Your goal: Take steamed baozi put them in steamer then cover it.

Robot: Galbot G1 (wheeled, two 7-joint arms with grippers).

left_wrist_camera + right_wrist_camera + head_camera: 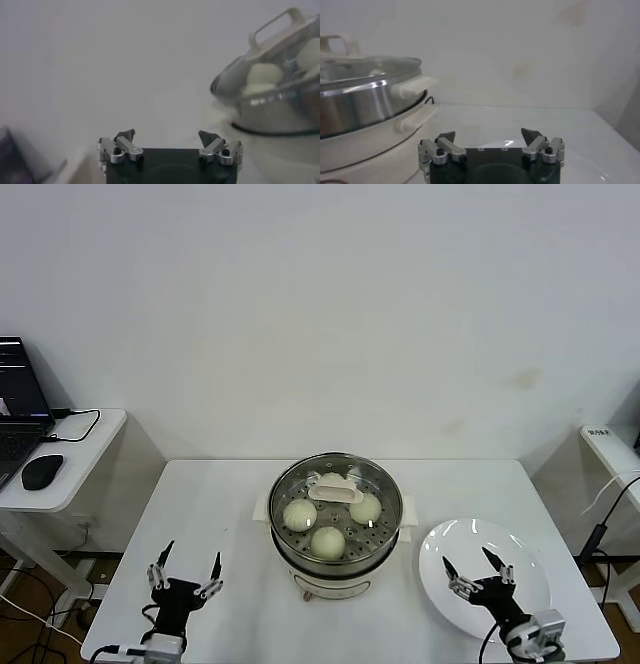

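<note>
Steel steamer (335, 529) sat mid-table, lidded over the baozi (327, 541), so I judged it best to keep my left gripper (184, 576) and right gripper (478, 571) wide, empty, clear.

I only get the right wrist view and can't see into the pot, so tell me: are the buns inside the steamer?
Observer: Yes. The head view shows three baozi on the tray inside the steamer. A fourth seems partly hidden behind the handle of the lid.
Operator: Is any bun on the plate?
Observer: No, none lies on the plate. The right gripper is open above its near part.
Operator: And the left gripper?
Observer: The left gripper is open and holds nothing, high over the table, to the steamer's left.
</note>
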